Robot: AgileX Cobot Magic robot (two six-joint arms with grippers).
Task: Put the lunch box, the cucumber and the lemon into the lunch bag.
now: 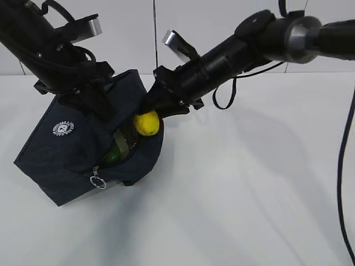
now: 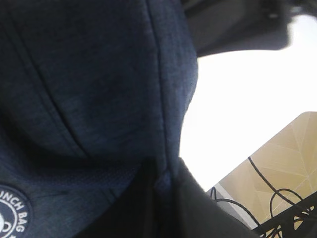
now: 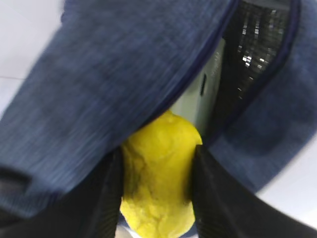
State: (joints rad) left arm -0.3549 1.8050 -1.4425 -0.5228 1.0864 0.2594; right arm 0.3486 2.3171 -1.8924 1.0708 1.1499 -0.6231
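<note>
1. Lemon: small, firm, waxy and likely light; best pinched across its short middle, as here
2. Right gripper: jaws half spread, clamped on the lemon at the bag's open mouth
3. Lunch bag: soft fabric, tipped, sags unless held; cucumber and lunch box lie inside, just beyond the right gripper
4. Left gripper: pressed together, pinching bag fabric

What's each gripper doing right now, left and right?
Left gripper: closed, pinching the lunch bag fabric.
Right gripper: closed on the lemon at the bag's opening.
</note>
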